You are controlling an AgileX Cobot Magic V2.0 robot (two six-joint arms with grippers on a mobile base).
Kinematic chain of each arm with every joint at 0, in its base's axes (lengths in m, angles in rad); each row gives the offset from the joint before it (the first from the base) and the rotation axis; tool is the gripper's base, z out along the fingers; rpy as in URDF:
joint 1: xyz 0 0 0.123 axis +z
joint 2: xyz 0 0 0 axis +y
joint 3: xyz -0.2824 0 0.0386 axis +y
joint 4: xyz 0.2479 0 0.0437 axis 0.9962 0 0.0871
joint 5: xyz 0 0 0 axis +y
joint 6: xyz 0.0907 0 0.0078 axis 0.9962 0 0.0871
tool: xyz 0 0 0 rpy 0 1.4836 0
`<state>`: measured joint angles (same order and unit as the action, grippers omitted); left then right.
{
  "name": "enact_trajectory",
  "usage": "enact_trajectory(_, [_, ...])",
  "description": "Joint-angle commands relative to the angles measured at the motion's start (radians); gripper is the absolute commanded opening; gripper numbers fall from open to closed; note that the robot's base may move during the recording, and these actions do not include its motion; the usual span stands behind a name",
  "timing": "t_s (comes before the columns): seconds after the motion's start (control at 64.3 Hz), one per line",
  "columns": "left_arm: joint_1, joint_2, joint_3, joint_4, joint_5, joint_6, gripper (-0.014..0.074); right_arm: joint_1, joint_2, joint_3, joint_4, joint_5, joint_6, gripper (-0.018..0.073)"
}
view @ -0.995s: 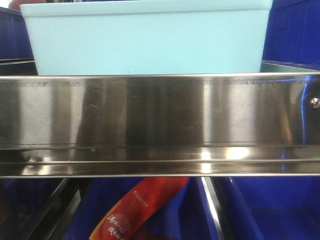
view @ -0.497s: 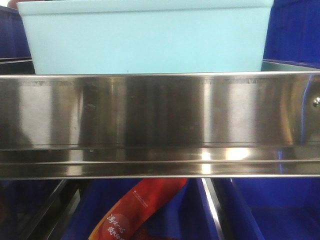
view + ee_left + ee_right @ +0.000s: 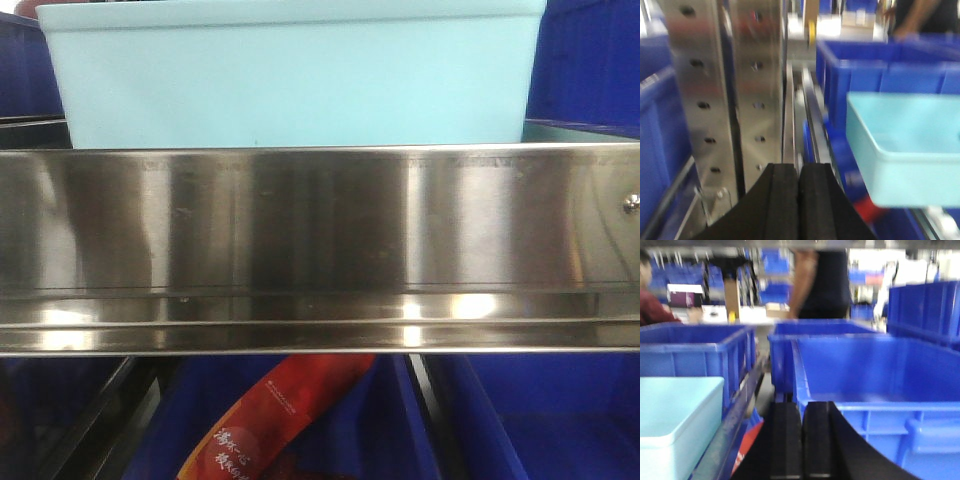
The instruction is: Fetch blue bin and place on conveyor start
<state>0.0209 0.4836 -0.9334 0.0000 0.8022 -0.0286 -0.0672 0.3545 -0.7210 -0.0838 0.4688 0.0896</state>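
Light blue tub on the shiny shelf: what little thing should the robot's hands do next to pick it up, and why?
Probably open both grippers first. The left gripper and right gripper are both shut and empty, while the pale aqua tub sits untouched on the stainless-steel shelf, between them.

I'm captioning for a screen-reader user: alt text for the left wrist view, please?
The left hand, shut and empty, points past a perforated steel upright; the blue bin fills the lower right, with dark blue crates behind. The picture is blurred.

Front view faces the steel shelf (image 3: 320, 220) up close; all views share the blue bin (image 3: 290, 80).
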Motion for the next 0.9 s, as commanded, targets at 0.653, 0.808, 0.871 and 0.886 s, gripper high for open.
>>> enact_trajectory(0.653, [-0.004, 0.28, -0.189, -0.21, -0.044, 0.08, -0.0111, 0.021, 0.223, -0.189, 0.133, -0.067, -0.02, -0.0163])
enact_trajectory(0.808, [-0.004, 0.346, -0.225, -0.568, 0.007, 0.302, -0.0111, 0.133, 0.315, -0.258, 0.214, -0.056, -0.12, -0.0163])
enact_trajectory(0.871, [-0.004, 0.373, -0.232, -0.637, 0.007, 0.32, -0.0111, 0.195, 0.364, -0.287, 0.214, -0.051, -0.125, -0.0163])
enact_trajectory(0.886, [-0.004, 0.38, -0.235, -0.644, 0.007, 0.322, -0.0111, 0.215, 0.381, -0.295, 0.214, -0.051, -0.125, -0.0163])
